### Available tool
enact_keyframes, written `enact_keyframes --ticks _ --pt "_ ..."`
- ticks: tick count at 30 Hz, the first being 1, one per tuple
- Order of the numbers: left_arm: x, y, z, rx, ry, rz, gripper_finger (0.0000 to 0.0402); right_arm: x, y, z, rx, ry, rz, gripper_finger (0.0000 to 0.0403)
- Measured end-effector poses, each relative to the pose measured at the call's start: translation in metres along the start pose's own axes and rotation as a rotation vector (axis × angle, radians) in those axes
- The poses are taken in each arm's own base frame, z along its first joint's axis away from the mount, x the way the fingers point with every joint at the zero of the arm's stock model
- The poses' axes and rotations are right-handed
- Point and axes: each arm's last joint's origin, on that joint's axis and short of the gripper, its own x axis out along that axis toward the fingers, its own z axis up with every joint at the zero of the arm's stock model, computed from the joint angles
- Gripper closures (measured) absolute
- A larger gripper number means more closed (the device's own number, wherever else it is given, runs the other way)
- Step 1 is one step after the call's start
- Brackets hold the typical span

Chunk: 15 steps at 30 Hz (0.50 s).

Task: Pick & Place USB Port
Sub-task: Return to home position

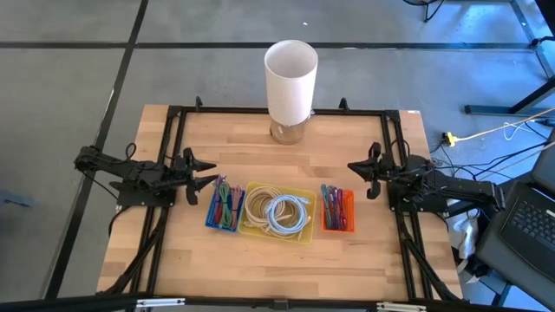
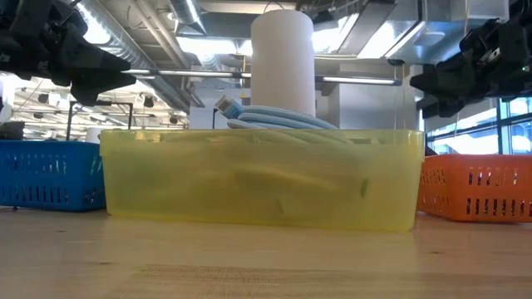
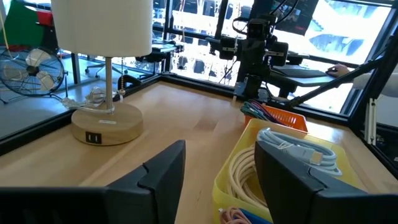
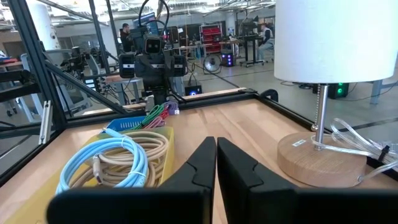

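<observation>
Homing step: left tool (image 1: 212, 172) spread at mid left, right tool (image 1: 355, 168) pressed together at mid right, both empty; sky blue cable (image 1: 286, 214) in centre yellow bin (image 1: 252, 185); next just park arms

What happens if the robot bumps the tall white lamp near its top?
The lamp would probably tip, since a big shade sits high on a thin stem. Its wide wooden base likely steadies it against gentle nudges lower down.
</observation>
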Motion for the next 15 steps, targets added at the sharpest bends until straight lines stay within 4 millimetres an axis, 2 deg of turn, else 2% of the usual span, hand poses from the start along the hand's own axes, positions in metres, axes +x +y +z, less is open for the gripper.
enact_keyframes --ticks 15 --pt "0.0 0.0 0.0 0.0 0.0 0.0 0.0216 0.0 0.0 0.0 0.0 0.0 0.0 0.0384"
